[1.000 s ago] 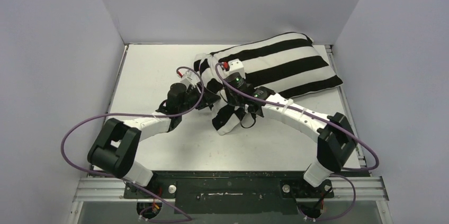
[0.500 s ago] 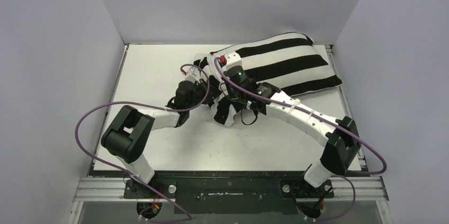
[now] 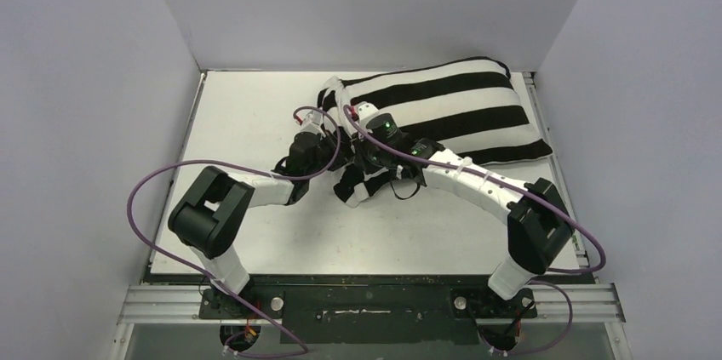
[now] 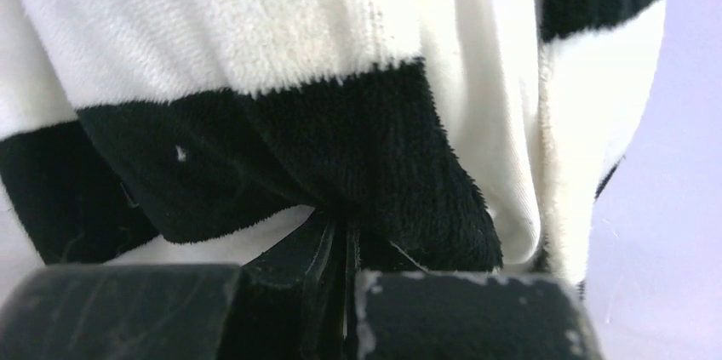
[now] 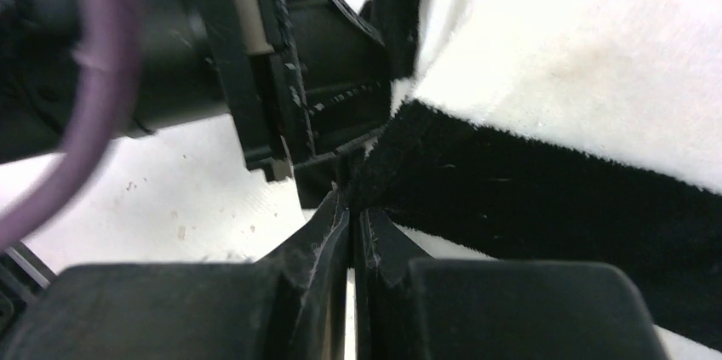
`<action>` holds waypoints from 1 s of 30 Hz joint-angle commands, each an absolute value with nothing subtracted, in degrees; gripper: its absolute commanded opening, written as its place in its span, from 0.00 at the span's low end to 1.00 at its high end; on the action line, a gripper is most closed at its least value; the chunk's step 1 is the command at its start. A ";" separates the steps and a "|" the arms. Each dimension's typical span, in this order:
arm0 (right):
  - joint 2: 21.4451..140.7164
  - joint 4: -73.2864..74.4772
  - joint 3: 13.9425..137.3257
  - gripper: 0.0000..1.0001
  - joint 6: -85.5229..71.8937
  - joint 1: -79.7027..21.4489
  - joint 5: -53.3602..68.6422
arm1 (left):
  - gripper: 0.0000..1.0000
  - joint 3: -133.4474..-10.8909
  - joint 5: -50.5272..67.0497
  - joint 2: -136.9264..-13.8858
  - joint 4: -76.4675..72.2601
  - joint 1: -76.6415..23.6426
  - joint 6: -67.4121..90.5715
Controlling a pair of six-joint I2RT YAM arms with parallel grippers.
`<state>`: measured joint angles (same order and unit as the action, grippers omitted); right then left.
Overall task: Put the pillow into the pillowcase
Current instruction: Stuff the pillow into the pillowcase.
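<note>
The black-and-white striped pillowcase [image 3: 460, 109] lies plump at the back right of the table, its loose open end [image 3: 353, 185] bunched toward the centre. In the top view the pillow is hidden inside it. A smoother off-white strip that looks like the pillow [image 4: 502, 139] shows between fleece folds in the left wrist view. My left gripper [image 3: 330, 140] is shut on a black stripe of the pillowcase [image 4: 281, 147] at the open end. Right beside it, my right gripper [image 3: 358, 156] is shut on the black edge of the pillowcase [image 5: 545, 198], its fingertips [image 5: 336, 224] almost touching the left gripper [image 5: 281, 113].
Grey walls enclose the white table [image 3: 247, 109] on three sides. Purple cables [image 3: 149, 194] loop off both arms. The left arm's elbow [image 3: 209, 215] and the right arm's elbow [image 3: 536, 228] sit near the front corners.
Both grippers have closed on the pillowcase's open end. The left arm has reached farther in toward the right gripper, and the loose end has bunched up between them.
</note>
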<state>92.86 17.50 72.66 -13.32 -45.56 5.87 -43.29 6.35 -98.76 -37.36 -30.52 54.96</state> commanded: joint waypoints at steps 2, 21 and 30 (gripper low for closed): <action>84.49 10.96 66.76 0.00 -18.65 -42.53 6.34 | 0.00 -45.18 4.26 -90.60 -31.87 -31.54 51.86; 57.08 17.88 59.43 0.76 23.69 -45.98 10.10 | 0.00 -68.56 6.78 -81.85 -11.14 -34.03 41.34; 50.48 17.50 48.33 0.95 57.56 -58.08 5.93 | 0.00 -72.39 7.69 -85.23 -10.12 -34.19 41.84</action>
